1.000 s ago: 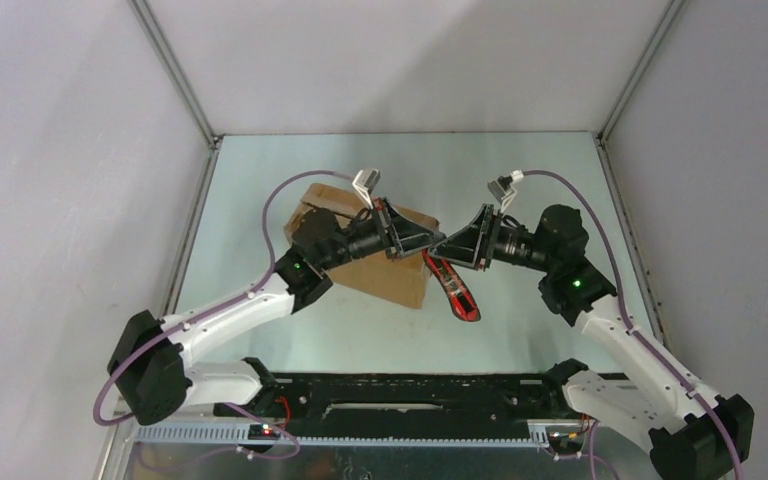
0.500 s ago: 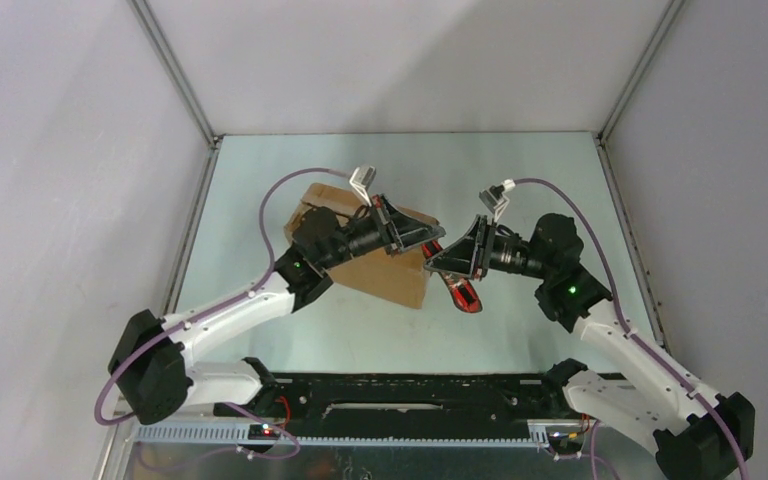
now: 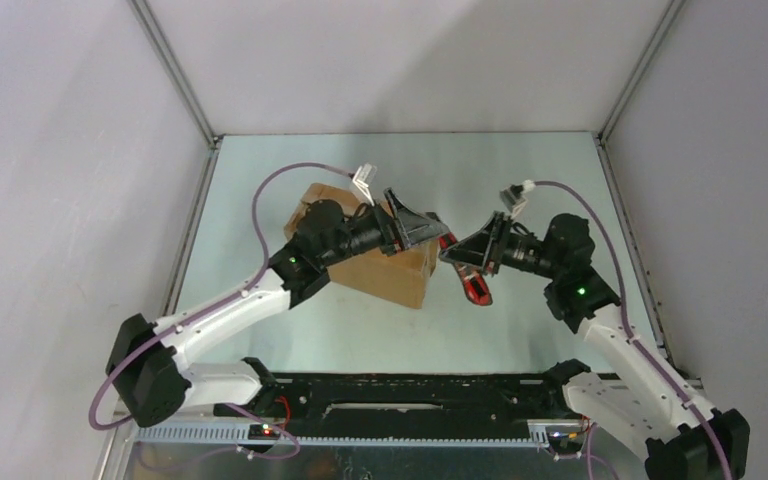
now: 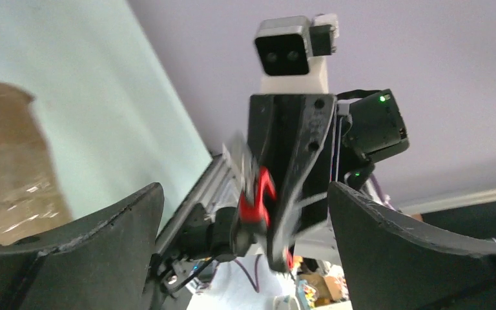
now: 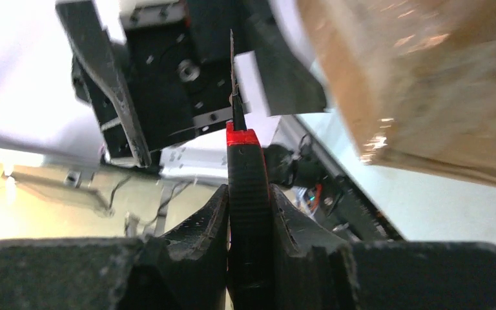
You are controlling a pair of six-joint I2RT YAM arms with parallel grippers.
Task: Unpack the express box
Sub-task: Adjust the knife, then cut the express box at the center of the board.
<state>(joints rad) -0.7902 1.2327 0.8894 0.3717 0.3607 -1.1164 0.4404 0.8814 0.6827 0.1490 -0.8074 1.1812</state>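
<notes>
The express box, brown cardboard with taped flaps, lies left of centre under my left arm; it also shows at the left edge of the left wrist view and top right of the right wrist view. A red and black utility knife hangs above the table beside the box's right end. My right gripper is shut on the knife's handle, blade pointing away. My left gripper faces it, open, with the knife blurred just beyond its fingers.
A black rail with wiring runs along the near edge between the arm bases. Metal frame posts and grey walls close in the pale green table on three sides. Purple cables loop over both wrists.
My left gripper has let go of the knife and opened wide. My right gripper has closed on the handle and carried the knife slightly to the right, away from the box.
</notes>
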